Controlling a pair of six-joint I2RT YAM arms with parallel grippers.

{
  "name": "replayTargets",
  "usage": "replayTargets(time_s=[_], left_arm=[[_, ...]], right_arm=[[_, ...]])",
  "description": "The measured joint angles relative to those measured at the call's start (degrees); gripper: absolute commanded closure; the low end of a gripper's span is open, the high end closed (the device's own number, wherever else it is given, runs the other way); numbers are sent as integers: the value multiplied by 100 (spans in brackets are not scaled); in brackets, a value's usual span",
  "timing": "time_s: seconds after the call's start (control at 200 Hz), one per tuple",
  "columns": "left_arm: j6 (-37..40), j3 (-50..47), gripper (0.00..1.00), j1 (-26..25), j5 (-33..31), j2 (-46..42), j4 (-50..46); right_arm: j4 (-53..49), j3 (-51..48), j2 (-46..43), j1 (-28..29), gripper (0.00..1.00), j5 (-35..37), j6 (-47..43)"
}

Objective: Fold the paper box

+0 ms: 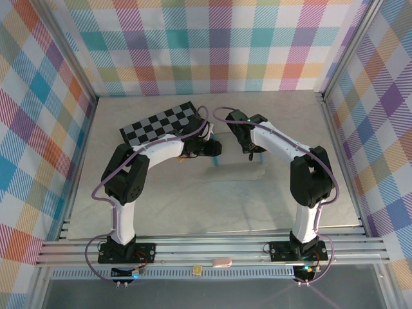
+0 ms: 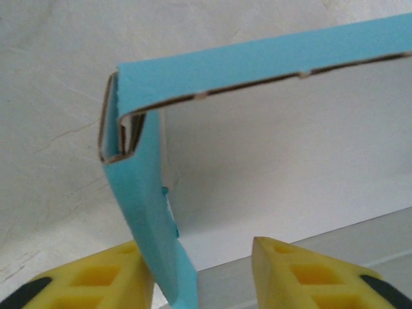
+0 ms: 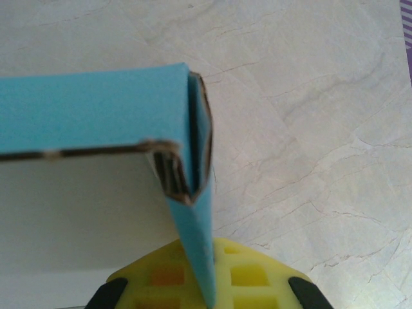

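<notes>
The paper box (image 2: pixel 257 64) is thin teal cardboard with a white inner side, partly folded with walls raised. In the top view the paper box (image 1: pixel 238 168) lies mid-table between both arms. My left gripper (image 2: pixel 199 286) is open: the box's teal end wall (image 2: pixel 145 219) stands between its yellow fingers (image 2: pixel 96 280), leaning on the left one, with a wide gap to the other. My right gripper (image 3: pixel 209 293) is shut on the opposite end wall (image 3: pixel 193 219) of the paper box (image 3: pixel 90 109). From above, the left gripper (image 1: pixel 212 149) and right gripper (image 1: pixel 250 152) face each other.
A black-and-grey checkered board (image 1: pixel 161 122) lies at the back left, just behind the left arm. Metal frame posts and plaid walls (image 1: pixel 206 45) close in the pale table (image 1: pixel 193 206). A small pink item (image 1: pixel 221 261) rests on the near rail.
</notes>
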Motion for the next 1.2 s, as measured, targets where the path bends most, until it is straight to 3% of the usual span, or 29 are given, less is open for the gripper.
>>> replayTargets(time_s=[0.075,0.28,0.385,0.415,0.67,0.755,0.865,1.065,1.2], left_arm=[[-4,0,73,0,-109,57,13],[-70,55,81,-11,-393,372,48],[-138,122,96,-92,-638,376,17],[-166,140,100,-127,-765,376,4],[-728,551,100,-658,-2627,378,-835],[-905,570,72,-815,-2970,378,-1008],[-981,568,52,-894,-3136,365,-1215],[-999,514,41,-708,-2490,-271,-1084],[-1067,409,41,-380,-1921,-1032,-785]], right_arm=[[0,0,0,0,100,0,0],[0,4,4,0,100,-17,-9],[9,44,39,0,100,-37,-20],[11,55,55,0,100,-42,-20],[85,59,118,17,100,-149,11],[66,59,140,15,100,-149,24],[50,59,149,4,100,-101,24],[146,59,149,-46,100,-214,-46],[271,57,149,-90,100,-326,-166]])
